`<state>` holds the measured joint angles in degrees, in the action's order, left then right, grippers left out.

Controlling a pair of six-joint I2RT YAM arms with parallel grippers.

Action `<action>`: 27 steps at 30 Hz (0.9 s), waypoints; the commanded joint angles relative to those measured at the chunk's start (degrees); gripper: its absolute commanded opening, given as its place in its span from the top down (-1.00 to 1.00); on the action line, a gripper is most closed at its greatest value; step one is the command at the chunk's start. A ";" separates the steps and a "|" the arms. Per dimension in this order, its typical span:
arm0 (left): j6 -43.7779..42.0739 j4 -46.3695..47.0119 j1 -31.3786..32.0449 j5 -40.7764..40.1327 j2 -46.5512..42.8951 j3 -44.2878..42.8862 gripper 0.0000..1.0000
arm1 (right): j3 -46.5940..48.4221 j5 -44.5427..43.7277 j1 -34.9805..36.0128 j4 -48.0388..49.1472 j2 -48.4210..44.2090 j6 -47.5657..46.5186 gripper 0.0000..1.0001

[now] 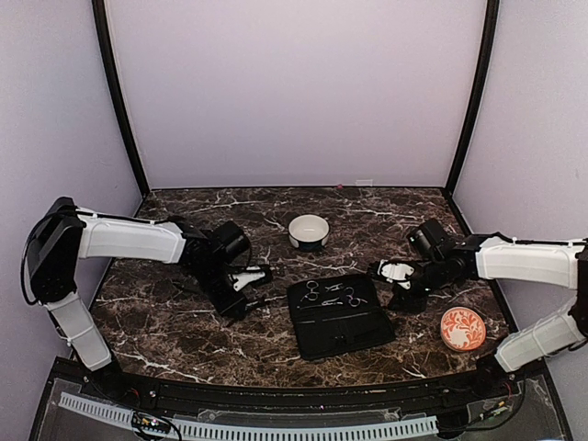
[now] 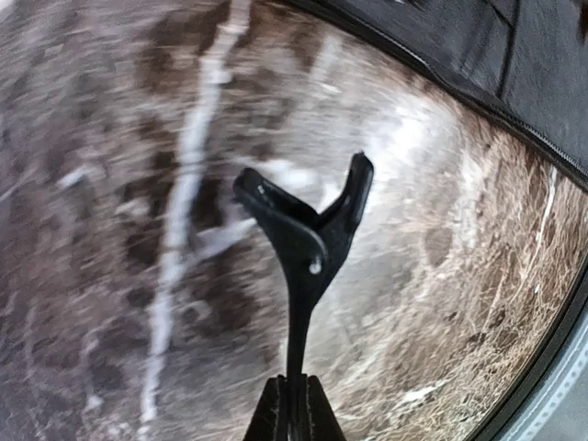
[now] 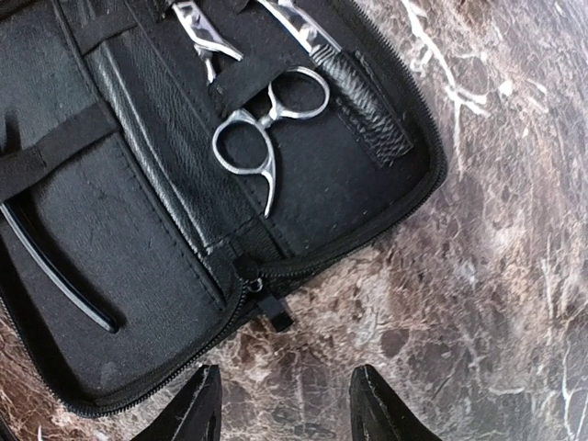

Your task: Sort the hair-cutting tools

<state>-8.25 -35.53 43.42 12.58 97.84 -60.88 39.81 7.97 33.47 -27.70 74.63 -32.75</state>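
While the left gripper (image 2: 292,395) pinches the thin tail of a black plastic hair clip (image 2: 308,230) between tightly pressed fingers, holding it over the dark veined marble table (image 1: 184,322) just left of the open black zippered fabric case (image 1: 344,326), the right gripper (image 3: 287,390) hovers over the marble beside the case's zipped edge, its fingers spread with nothing between them. Silver metal scissors with ring handles (image 3: 262,133) sit tucked under a strap inside the case. A thin black stick-like piece (image 3: 55,266) lies in its other half. A white round bowl (image 1: 309,231) stands behind the case.
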 commanded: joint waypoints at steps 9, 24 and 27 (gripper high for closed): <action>-6.33 -4.18 9.34 -7.38 8.71 -5.50 0.73 | 11.88 -0.11 -0.01 -4.77 2.32 -1.09 0.07; -3.11 13.76 -0.09 -32.60 -10.60 -10.78 -0.66 | 24.99 -0.24 11.13 -8.95 9.64 -6.41 0.19; 1.95 15.45 -6.96 -30.18 -8.99 -14.10 -0.65 | 30.38 -0.03 13.86 -10.10 15.62 -6.69 0.31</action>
<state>-12.80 -26.81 44.23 -13.34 88.01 -71.77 64.27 7.90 44.07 -36.69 83.90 -38.30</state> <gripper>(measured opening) 0.829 0.380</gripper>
